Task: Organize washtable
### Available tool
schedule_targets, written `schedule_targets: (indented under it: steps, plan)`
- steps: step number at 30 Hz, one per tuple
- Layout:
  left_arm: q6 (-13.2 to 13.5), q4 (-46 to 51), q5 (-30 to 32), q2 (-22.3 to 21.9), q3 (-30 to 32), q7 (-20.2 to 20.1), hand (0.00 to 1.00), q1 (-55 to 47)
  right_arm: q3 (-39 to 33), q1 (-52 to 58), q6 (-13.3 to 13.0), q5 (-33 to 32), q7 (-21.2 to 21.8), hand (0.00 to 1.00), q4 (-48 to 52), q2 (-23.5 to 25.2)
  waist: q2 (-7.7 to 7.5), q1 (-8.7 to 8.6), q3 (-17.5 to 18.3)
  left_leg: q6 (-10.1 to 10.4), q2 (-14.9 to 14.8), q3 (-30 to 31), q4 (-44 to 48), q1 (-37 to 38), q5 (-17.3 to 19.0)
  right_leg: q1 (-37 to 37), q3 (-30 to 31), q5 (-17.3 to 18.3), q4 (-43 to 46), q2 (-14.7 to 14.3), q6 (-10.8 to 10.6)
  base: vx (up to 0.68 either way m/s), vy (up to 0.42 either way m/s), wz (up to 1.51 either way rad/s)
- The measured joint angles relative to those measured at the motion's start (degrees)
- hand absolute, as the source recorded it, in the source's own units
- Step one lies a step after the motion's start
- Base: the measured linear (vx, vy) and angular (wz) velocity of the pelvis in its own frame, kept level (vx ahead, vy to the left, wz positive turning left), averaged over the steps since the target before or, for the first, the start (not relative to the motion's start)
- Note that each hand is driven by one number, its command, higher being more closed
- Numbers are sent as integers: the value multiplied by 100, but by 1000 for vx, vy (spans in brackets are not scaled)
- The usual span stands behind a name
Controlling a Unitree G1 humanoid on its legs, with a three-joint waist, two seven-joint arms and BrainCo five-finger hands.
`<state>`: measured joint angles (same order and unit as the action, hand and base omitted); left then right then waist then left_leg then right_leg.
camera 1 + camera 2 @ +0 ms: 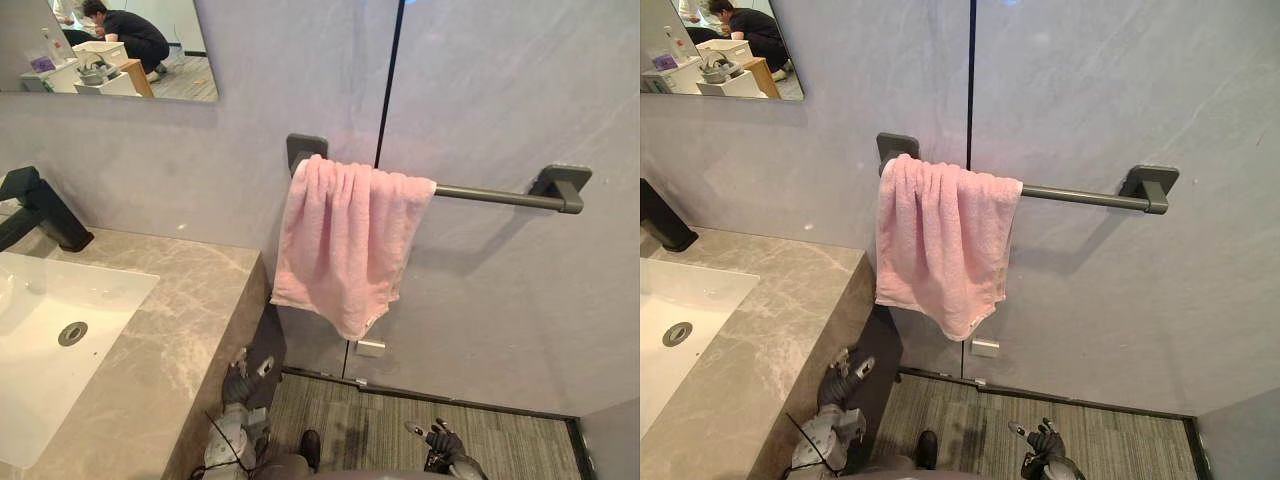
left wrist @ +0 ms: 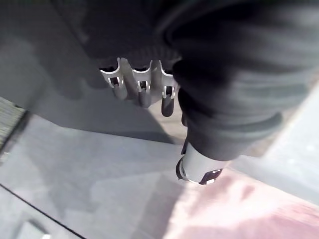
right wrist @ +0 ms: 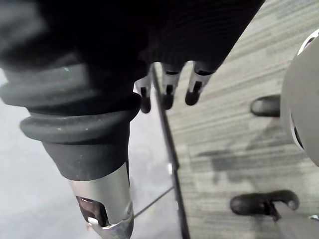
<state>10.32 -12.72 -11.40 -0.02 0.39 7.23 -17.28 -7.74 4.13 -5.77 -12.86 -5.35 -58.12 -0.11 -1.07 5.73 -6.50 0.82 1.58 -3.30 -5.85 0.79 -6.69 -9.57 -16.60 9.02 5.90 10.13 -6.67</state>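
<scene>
A pink towel (image 1: 345, 245) hangs bunched over the left end of a dark wall bar (image 1: 495, 197), whose right half is bare. To the left is the marble washtable (image 1: 170, 340) with a white sink (image 1: 40, 340) and a black faucet (image 1: 40, 210). My left hand (image 1: 240, 383) hangs low beside the counter's side, well below the towel, with its fingers (image 2: 142, 89) straight and holding nothing. Well above the floor, my right hand (image 1: 441, 440) is down under the bar, its fingers (image 3: 167, 94) relaxed and empty.
A mirror (image 1: 110, 50) above the counter reflects a crouching person and some boxes. Grey wall panels meet at a dark seam behind the towel. Striped grey carpet (image 1: 400, 425) covers the floor below, and a small white outlet (image 1: 370, 348) sits low on the wall.
</scene>
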Motion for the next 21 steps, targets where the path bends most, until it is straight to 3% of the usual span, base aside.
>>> schedule_targets:
  steps: [3,5,10,15,21]
  plan:
    - [69,692,-39,-35,4,-18,0,-33,122,40,-5,2,6,0,105,35,-6,24,7,1,-20,-17,14,9,-1,0,8,-2,3,-9,3,66,-33,-4]
    - [193,1224,-50,-39,28,-10,0,-26,202,85,-8,19,7,0,107,23,-19,135,32,4,-68,-112,40,5,-5,63,72,-13,45,-28,49,86,-49,-17]
    - [407,1788,-25,-21,259,173,0,101,204,157,-9,64,14,0,107,18,-112,125,104,-9,-115,-105,312,-104,-33,-20,74,-14,-9,-82,51,103,-62,-1]
    - [417,1790,-15,126,247,204,0,365,199,149,-6,183,51,0,144,-34,-107,122,111,-7,-173,-74,262,-27,-28,-69,89,15,-26,-114,97,31,-47,0]
    - [415,1431,-13,482,250,296,0,784,197,197,9,223,57,0,157,-117,14,99,203,32,-183,-96,39,147,-76,-110,153,46,-92,-176,136,-43,-25,-7]
